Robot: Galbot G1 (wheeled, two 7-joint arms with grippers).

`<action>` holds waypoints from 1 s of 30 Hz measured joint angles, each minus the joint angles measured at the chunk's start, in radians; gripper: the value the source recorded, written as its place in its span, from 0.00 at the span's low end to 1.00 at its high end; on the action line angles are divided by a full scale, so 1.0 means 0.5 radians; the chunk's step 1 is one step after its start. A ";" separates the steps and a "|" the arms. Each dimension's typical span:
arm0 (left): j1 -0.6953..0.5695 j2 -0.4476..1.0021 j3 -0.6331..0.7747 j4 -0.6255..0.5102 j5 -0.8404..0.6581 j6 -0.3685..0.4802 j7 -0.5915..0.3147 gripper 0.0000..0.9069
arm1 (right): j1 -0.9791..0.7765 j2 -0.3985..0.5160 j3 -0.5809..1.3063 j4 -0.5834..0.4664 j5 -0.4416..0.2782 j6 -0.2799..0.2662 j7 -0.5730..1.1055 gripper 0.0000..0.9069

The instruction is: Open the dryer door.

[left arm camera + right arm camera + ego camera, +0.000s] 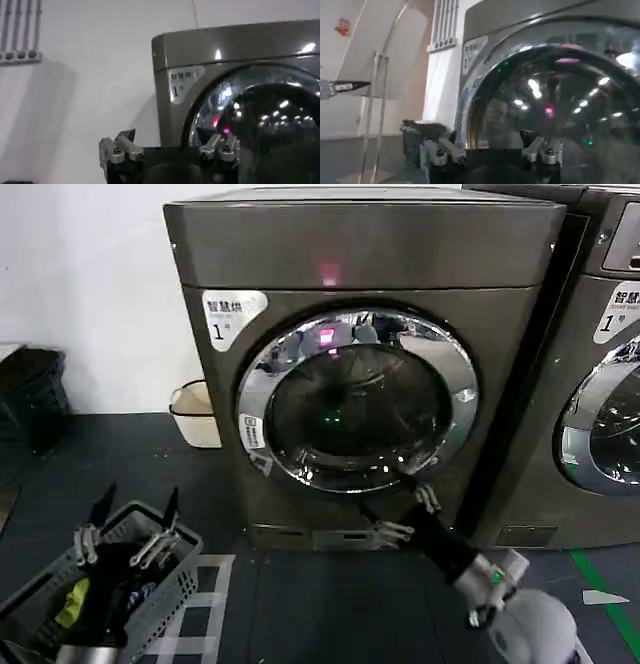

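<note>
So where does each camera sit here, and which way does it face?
Head: high on the robot, looking forward and down at the dryer; left gripper low over a basket, right gripper at the door rim's lower edge.
Left wrist: low, aimed up at the dryer's "1" corner; own open fingers.
Right wrist: close against the door; own open fingers.
All three share the door and "1" label.

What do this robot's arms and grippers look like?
Both grippers, the left gripper and the right gripper, have slim black fingers on silver metal brackets with visible bolts. The right arm is black, then pale grey with a small green light.
</note>
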 joint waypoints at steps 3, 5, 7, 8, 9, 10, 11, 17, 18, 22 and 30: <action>0.017 -0.005 0.005 -0.013 0.002 -0.013 0.002 1.00 | 0.141 0.007 -0.100 -0.102 0.005 -0.044 -0.009 1.00; 0.026 -0.010 0.005 -0.022 -0.001 -0.015 0.002 1.00 | 0.223 0.017 -0.157 -0.173 0.012 -0.078 -0.016 1.00; 0.040 -0.016 0.005 -0.029 0.000 -0.024 0.009 1.00 | 0.300 0.033 -0.207 -0.244 0.035 -0.081 -0.029 1.00; 0.045 -0.020 0.004 -0.032 -0.001 -0.025 0.030 1.00 | 0.336 0.039 -0.226 -0.282 0.053 -0.080 -0.050 1.00; 0.048 -0.022 0.003 -0.033 0.003 -0.028 0.049 1.00 | 0.376 0.048 -0.251 -0.324 0.071 -0.076 -0.074 1.00; 0.049 -0.024 0.002 -0.033 0.001 -0.028 0.057 1.00 | 0.411 0.055 -0.272 -0.364 0.090 -0.072 -0.090 1.00; 0.048 -0.026 0.001 -0.033 -0.004 -0.024 0.062 1.00 | 0.451 0.067 -0.298 -0.406 0.099 -0.063 -0.113 1.00; 0.047 -0.030 0.000 -0.035 -0.026 -0.009 0.064 1.00 | 0.696 0.155 -0.455 -0.668 0.102 -0.006 -0.204 1.00; 0.044 -0.031 0.000 -0.035 -0.025 -0.008 0.061 1.00 | 0.734 0.174 -0.478 -0.708 0.101 -0.005 -0.213 1.00; 0.045 -0.030 0.000 -0.029 -0.018 -0.009 0.059 1.00 | 0.859 0.263 -0.570 -0.871 0.102 -0.018 -0.257 1.00; 0.043 -0.029 0.000 -0.014 0.002 -0.012 0.061 1.00 | 1.024 0.431 -0.701 -1.124 0.098 -0.021 -0.266 1.00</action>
